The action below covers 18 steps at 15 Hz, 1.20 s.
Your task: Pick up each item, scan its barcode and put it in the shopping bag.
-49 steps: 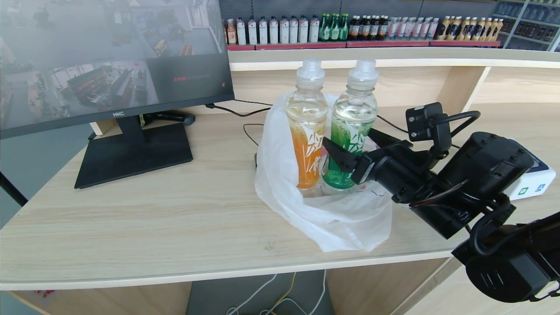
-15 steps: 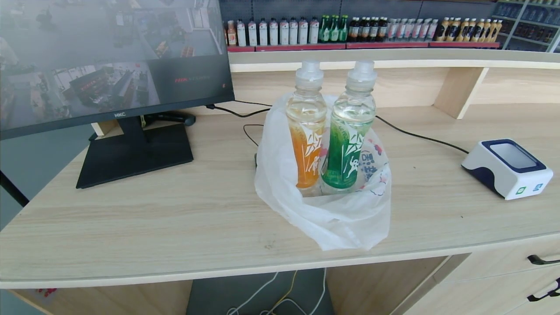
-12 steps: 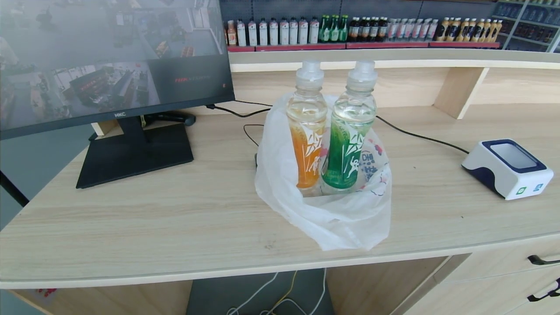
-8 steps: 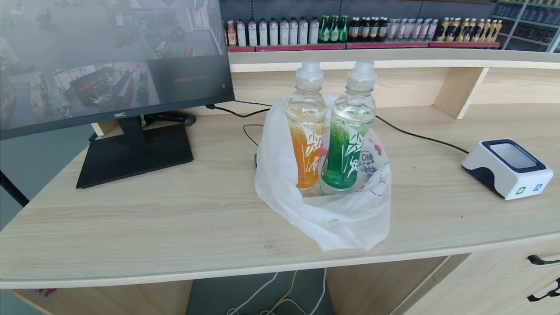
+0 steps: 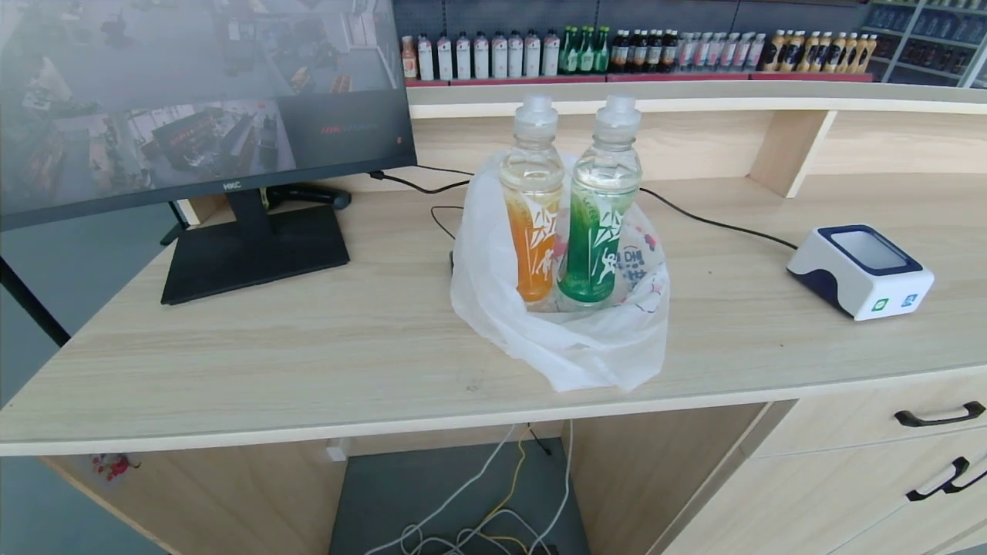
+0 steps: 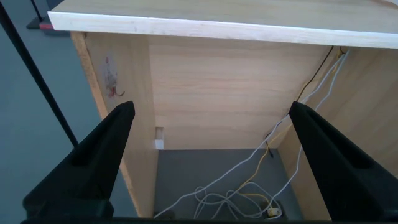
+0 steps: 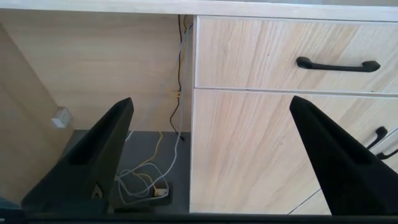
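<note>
Head view has the orange bottle (image 5: 530,231) and the green bottle (image 5: 594,239) standing upright side by side inside the white shopping bag (image 5: 586,354), which sits slumped on the wooden counter (image 5: 270,347) near its front edge, with the scanner (image 5: 860,270) well apart toward the robot's right and the monitor (image 5: 200,100) off to the left. Both bottles being in the bag, the task looks close to finished, though whether each was scanned cannot be read from here. The left gripper (image 6: 211,106) is out in front of the counter at about the height of its top with its fingers spread wide and nothing between them, facing the open bay where loose cables (image 6: 249,180) trail on the floor. The right gripper (image 7: 211,99) is likewise wide and empty, in front of the drawer front, near the black drawer handle (image 7: 337,65). The main risk is in any move forward from this position: an arm brought straight ahead could strike the counter's overhanging edge, and a jolt there could topple the tall bottles, since the thin bag gives them little side support. A spread finger could also catch the handle or snag a cable if it swings inward
</note>
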Motion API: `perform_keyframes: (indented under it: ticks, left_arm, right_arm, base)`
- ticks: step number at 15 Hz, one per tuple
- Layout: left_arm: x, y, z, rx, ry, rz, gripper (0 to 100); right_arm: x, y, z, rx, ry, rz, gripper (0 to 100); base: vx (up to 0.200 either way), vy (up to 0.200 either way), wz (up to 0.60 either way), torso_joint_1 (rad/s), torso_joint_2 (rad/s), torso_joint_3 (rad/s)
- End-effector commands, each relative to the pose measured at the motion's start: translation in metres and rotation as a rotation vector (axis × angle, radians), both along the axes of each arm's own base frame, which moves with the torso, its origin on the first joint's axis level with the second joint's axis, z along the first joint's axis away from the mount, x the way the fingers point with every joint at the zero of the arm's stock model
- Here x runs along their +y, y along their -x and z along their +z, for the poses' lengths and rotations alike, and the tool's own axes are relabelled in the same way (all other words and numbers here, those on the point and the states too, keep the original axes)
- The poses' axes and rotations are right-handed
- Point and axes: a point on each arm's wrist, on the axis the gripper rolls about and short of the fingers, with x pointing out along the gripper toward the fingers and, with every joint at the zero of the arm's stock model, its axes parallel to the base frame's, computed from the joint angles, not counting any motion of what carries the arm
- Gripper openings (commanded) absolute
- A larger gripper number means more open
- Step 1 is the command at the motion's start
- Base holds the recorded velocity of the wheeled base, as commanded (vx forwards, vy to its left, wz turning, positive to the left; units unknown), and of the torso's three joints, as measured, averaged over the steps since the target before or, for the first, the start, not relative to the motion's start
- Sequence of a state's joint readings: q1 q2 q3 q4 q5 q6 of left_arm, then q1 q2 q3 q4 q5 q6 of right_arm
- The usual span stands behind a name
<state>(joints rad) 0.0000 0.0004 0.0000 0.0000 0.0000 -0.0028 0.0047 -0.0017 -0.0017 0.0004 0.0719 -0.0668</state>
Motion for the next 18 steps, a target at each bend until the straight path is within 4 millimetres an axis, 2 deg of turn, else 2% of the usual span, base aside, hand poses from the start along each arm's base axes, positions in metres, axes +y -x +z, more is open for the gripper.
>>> perform_keyframes:
  ticks: [1,4,18]
  left_arm:
    - [0.0,0.0,0.0,0.0,0.0,0.0,100]
    - [0.0,0.0,0.0,0.0,-0.001,0.0,100]
    - [0.0,0.0,0.0,0.0,0.002,0.0,100]
  right_arm:
    - [0.0,-0.0001,0.0,0.001,0.001,0.002,100]
    - [0.0,-0.0001,0.0,0.001,0.001,0.002,100]
    - [0.0,-0.0001,0.0,0.001,0.001,0.002,100]
  base:
    - [0.0,0.0,0.0,0.0,0.0,0.0]
    - [0.0,0.0,0.0,0.0,0.0,0.0]
    - [0.0,-0.2,0.0,0.003,0.0,0.002]
